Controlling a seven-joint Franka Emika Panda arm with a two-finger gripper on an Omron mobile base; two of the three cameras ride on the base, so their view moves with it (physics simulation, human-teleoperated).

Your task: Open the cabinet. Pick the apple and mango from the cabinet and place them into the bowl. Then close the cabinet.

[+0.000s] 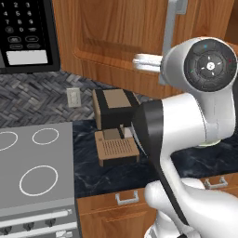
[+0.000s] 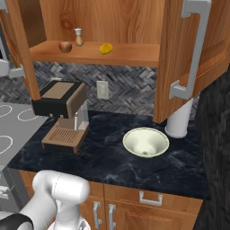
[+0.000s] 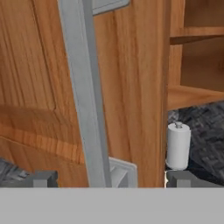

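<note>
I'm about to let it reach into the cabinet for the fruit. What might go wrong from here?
The open gripper sits right at the door's bar handle, so pulling away carelessly may snag it. On the shelf, a small bottle stands close beside the apple; reaching in could topple it. The round mango may roll if nudged.
</note>
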